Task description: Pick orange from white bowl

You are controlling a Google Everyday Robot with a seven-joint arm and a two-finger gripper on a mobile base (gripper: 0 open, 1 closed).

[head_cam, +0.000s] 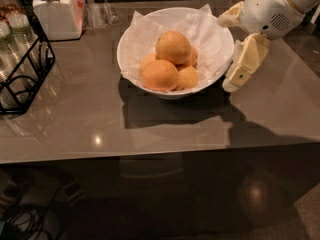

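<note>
- The gripper (227,54) is hanging just off the right rim of the white bowl (167,93), well above the table (150,129). Its 2 fingers are spread wide, 1 toward the back of the table and 1 toward the front, and they are gripping nothing.
- The orange (173,47) is sitting on top of the pile in the middle of the bowl, to the left of the gripper and a little above the rim line. It is resting on a deeper-orange fruit (159,75) in front and on 2 smaller oranges (187,77) at its right.
- Being round, the orange is offering no long axis, so any finger angle looks workable. What is mattering, by my judgement, is clearing the rim and the upstanding paper (207,29) between gripper and fruit.
- The next move is likely calling for a lift, a shift leftward, then a descent from above.
- The risk is nudging the pile so the fruits roll.
- The table is looking dark, smooth and glossy, throwing back lamp glints.
- A black wire rack (25,79) and a white lidded jar (52,14) are standing close together at the left.
</note>
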